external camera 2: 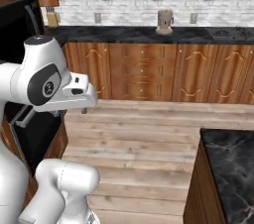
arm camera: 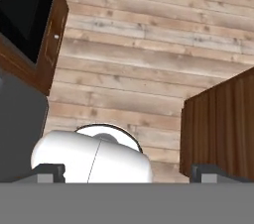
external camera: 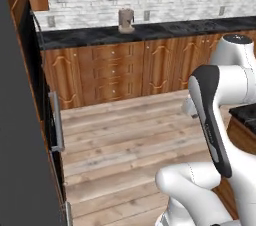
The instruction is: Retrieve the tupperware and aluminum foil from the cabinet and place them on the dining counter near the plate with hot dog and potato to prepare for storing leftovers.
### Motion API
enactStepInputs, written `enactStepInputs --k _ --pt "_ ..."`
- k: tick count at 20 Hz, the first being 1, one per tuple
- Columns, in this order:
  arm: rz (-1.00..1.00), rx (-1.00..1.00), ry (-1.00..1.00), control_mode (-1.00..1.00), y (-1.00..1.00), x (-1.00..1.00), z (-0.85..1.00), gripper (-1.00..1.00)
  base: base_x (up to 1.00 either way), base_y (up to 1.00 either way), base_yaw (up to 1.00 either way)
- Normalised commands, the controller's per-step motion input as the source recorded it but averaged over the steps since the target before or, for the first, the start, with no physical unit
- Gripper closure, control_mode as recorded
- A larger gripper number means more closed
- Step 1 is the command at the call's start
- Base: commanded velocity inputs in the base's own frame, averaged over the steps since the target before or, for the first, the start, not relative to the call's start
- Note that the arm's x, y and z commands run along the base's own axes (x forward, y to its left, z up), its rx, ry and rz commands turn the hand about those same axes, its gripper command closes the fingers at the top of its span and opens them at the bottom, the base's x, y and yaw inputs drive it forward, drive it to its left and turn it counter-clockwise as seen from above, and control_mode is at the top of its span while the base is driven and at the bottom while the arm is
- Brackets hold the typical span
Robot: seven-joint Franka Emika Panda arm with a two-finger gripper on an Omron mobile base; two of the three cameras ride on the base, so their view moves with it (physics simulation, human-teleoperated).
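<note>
**Open gripper above the floor**

The gripper (arm camera: 127, 172) is held wide open over the plank floor (arm camera: 149, 59), with nothing between its fingertips. A corner of the dining counter (external camera 2: 230, 158) is seen just beside the arm. Farther away, a small brown appliance (external camera 2: 165, 22) is placed on the long worktop (external camera 2: 134, 34).
</note>
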Motion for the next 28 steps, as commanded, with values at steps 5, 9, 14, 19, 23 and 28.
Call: enactStepInputs --k 5,9,14,19,23,28 --pt "0.0 0.0 0.0 1.0 0.0 0.0 0.0 -1.0 1.0 0.0 0.0" --pt "0.0 0.0 0.0 1.0 0.0 0.0 0.0 -1.0 1.0 0.0 0.15" --pt "0.0 0.0 0.0 1.0 0.0 0.0 0.0 -1.0 1.0 -0.01 0.38" --pt "0.0 0.0 0.0 1.0 0.0 0.0 0.0 -1.0 1.0 -0.09 0.49" --pt "0.0 0.0 0.0 1.0 0.0 0.0 0.0 -1.0 1.0 -0.35 0.48" --pt "0.0 0.0 0.0 1.0 0.0 0.0 0.0 -1.0 0.99 -0.68 0.48"
